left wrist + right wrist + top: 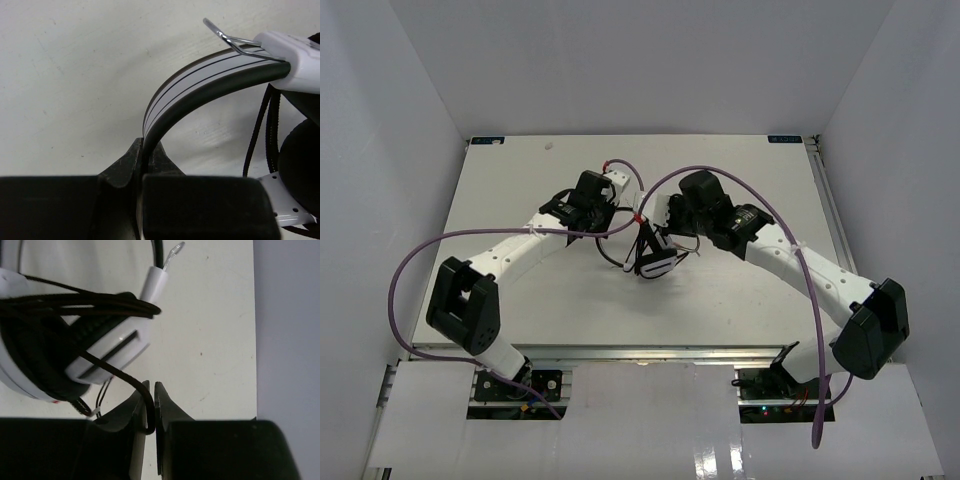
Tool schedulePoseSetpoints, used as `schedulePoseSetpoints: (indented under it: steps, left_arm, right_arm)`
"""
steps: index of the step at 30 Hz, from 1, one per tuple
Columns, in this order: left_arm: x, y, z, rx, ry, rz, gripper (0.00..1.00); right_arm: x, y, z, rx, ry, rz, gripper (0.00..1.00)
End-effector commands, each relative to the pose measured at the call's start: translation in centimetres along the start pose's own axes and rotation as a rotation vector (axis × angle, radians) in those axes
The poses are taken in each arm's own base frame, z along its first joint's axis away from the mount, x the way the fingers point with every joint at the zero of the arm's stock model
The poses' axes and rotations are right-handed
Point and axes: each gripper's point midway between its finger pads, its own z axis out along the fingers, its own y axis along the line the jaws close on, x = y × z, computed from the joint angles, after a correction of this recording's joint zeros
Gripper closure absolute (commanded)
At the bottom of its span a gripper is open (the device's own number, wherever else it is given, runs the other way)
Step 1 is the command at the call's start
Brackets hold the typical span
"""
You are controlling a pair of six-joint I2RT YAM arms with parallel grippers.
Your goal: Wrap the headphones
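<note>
Your left claw point(143, 156) is pinched narrow on the white headband point(200, 80), low in the centre of its wrist view. Your right claw point(151, 407) is nearly closed, nipping the thin dark cord point(117, 374). The headphones point(658, 262) sit mid-frame over the tabletop point(520, 170), between both wrists. Several cord strands cross the ear cup point(35, 350).

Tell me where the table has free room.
Free: the table along its back edge, and the near middle between the headphones and front edge. Crowded: the centre, where the left end effector and right end effector grip them.
</note>
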Motion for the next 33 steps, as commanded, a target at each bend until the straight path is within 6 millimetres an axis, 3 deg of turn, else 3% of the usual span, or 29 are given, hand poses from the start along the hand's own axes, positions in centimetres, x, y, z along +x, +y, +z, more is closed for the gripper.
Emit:
schedulePoseSetpoints:
  steps: [1,4,8,12,16,18,22,24,30,33]
  left_arm:
    - [-1.4,-0.9,-3.0,0.099,-0.087,0.097,1.00]
    - [-1.4,-2.0,-3.7,0.171,-0.105,0.103,1.00]
    - [-1.1,-3.8,-4.4,0.275,-0.116,0.107,1.00]
    - [-1.2,-5.3,-5.3,0.368,-0.126,0.092,1.00]
    - [-2.1,-5.5,-6.3,0.386,-0.146,0.075,1.00]
    - [-2.7,-5.4,-6.9,0.382,-0.156,0.065,1.00]
    - [-4.8,-5.3,-8.7,0.389,-0.204,0.028,1.00]
    - [-6.0,-5.1,-9.6,0.383,-0.235,0.003,1.00]
    - [-9.4,-4.7,-12.1,0.377,-0.337,-0.068,1.00]
    - [-10.6,-4.8,-12.9,0.394,-0.363,-0.088,1.00]
  right_arm:
    - [0.2,-4.6,-1.0,0.213,0.034,-0.079,0.80]
    - [0.3,-4.6,-0.8,0.216,0.001,-0.049,0.73]
    - [-0.2,-4.0,-0.4,0.120,-0.135,0.091,0.72]
    - [-0.9,-1.5,0.0,-0.052,-0.286,0.212,0.73]
    - [-1.1,-0.5,-0.2,-0.138,-0.358,0.292,0.71]
    - [-0.8,-0.8,-0.7,-0.166,-0.390,0.352,0.65]
    - [1.0,-1.5,-2.3,-0.254,-0.474,0.482,0.39]
    - [1.9,-0.8,-2.6,-0.346,-0.518,0.551,0.29]
    - [4.4,3.4,-0.7,-0.509,-0.523,0.672,0.18]
    - [6.0,3.4,1.2,-0.438,-0.461,0.759,0.14]
